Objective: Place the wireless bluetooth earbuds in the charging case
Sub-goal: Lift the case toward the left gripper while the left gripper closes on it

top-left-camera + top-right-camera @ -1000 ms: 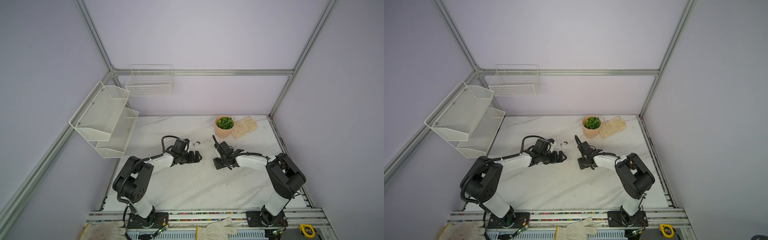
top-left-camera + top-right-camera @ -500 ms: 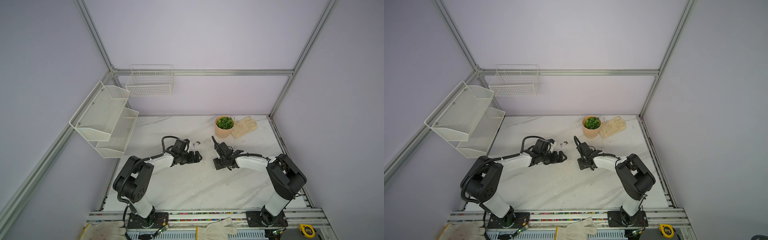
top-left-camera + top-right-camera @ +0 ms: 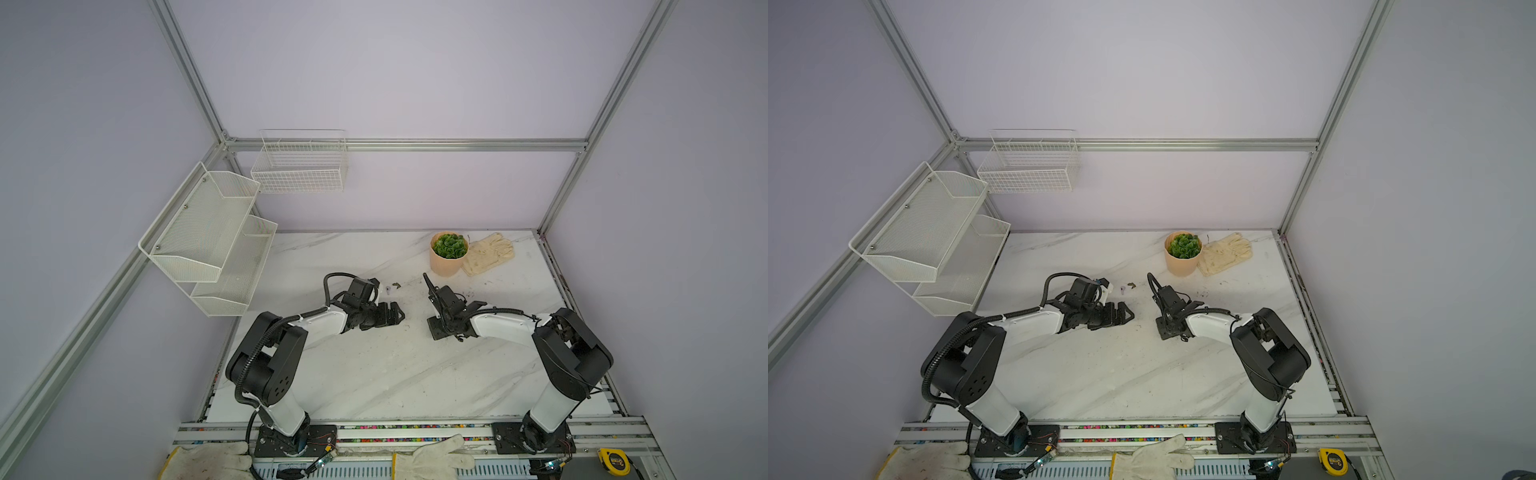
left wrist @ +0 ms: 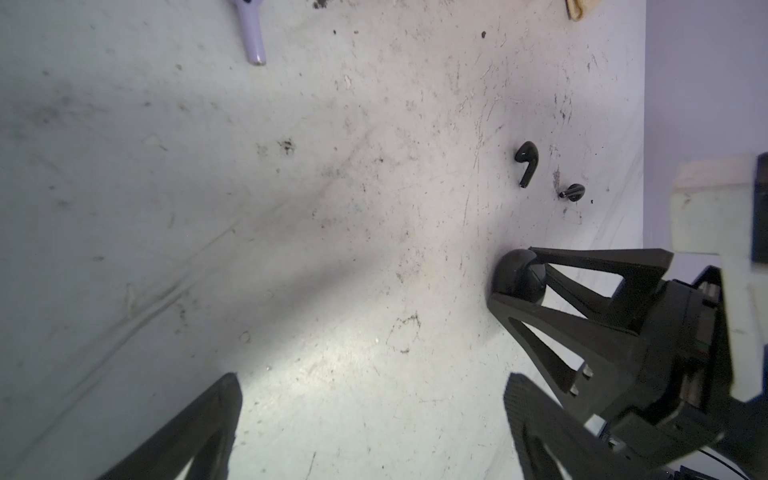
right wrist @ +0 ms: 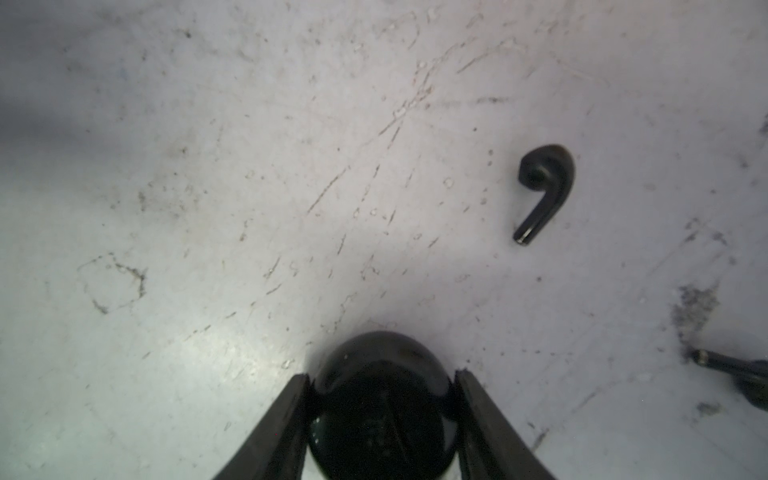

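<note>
A glossy black, dome-shaped case (image 5: 382, 415) is pinched on both sides by the matte, tapering fingers of the right gripper (image 5: 382, 374). The left gripper (image 4: 370, 415) is spread wide, with nothing held, over the scratched, smudged white marble table (image 4: 332, 208). A smooth, curved black earbud (image 5: 546, 187) and a second black earbud (image 4: 573, 192) are seen lying near the case. A lilac earbud (image 4: 251, 33) lies well apart.

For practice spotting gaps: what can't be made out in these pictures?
Lilac earbud: head cut off, left wrist view's edge.
Black case: open or closed unclear; dark, blurred, cut off in right wrist view.
One black earbud: cut off, same view.
Other black earbud: clear here, too small in both top views.
</note>
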Motion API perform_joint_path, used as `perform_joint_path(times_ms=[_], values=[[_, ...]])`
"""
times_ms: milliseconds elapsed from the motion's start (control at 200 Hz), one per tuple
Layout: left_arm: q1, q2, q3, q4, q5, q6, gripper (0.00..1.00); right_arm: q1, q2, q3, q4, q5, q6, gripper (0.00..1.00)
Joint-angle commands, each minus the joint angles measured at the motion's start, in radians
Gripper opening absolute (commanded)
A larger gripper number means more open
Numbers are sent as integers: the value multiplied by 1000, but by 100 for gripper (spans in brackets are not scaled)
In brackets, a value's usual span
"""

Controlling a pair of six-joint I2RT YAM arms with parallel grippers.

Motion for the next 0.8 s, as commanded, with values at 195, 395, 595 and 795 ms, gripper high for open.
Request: perform_joint_path(times_ms=[195, 395, 595, 795], values=[[64, -82, -42, 124, 162, -79, 96, 11, -135, -49, 138, -73, -116, 46], [87, -121, -178, 341, 324, -229, 92, 25, -165, -74, 269, -174, -123, 39], [151, -172, -218, 379, 419, -266, 88, 70, -259, -227, 605, -215, -293, 31], [198, -221, -225, 399, 462, -276, 87, 71, -162, -177, 647, -225, -437, 32]])
